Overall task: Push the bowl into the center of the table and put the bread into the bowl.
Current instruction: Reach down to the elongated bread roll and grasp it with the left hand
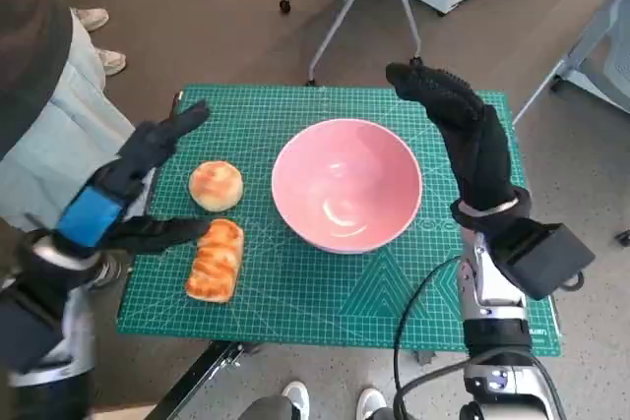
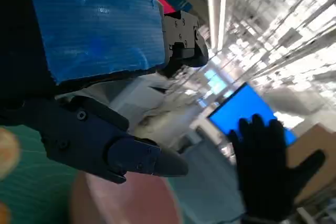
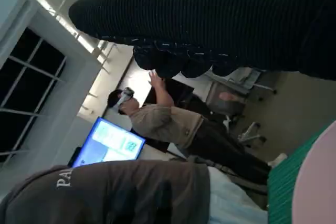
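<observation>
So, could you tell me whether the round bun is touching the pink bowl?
Apart. The head view shows a strip of green mat between the round bun and the pink bowl.

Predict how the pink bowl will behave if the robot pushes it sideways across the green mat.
The pink bowl looks rigid and glossy, so it would probably slide as one piece. It is empty with a rounded underside, so a push high on the rim might tip it. The green mat may add some grip.

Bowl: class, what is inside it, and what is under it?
Nothing lies inside the pink bowl, only a glare on its bare interior. It stands on the green mat; the mat beneath its base is hidden.
</observation>
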